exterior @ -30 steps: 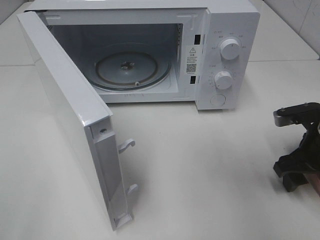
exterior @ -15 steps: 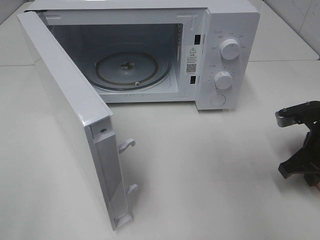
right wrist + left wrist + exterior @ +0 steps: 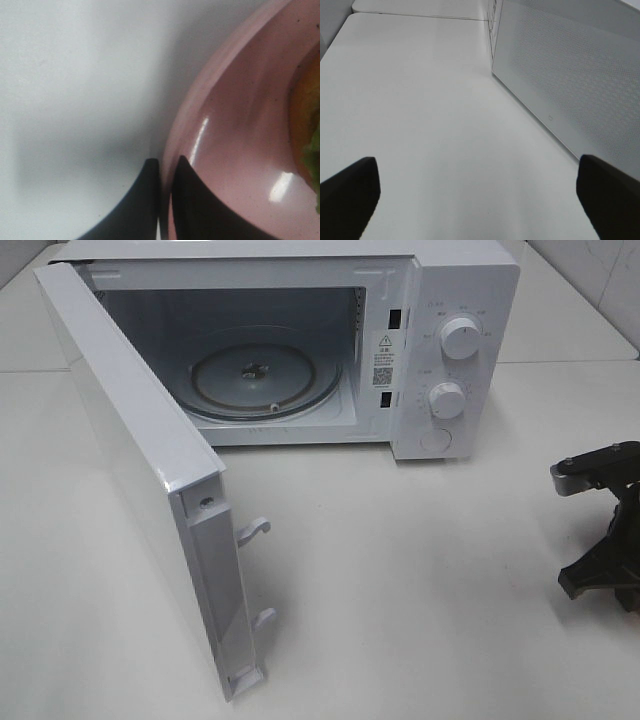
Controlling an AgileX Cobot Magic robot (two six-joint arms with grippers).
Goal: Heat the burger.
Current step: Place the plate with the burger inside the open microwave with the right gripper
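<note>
Only an orange and green edge of the burger [image 3: 306,115] shows, lying on a pink plate [image 3: 225,125] in the right wrist view. My right gripper [image 3: 165,165] is shut on the plate's rim, one black finger inside the rim and one outside. In the high view only the right arm [image 3: 603,530] shows, at the right edge; plate and burger are outside that view. The left gripper [image 3: 476,167] is open, its dark fingertips [image 3: 350,190] wide apart above bare table beside the microwave door's outer face [image 3: 570,85].
A white microwave [image 3: 460,300] stands at the back with its door [image 3: 130,460] swung wide open to the left. A glass turntable [image 3: 265,380] lies in the cavity. Two knobs [image 3: 459,338] sit on its right panel. White table [image 3: 420,580] spreads in front.
The right arm has shifted slightly toward the right edge of the high view. The pinkish strip under it a second ago has gone out of frame. The microwave has not moved.
</note>
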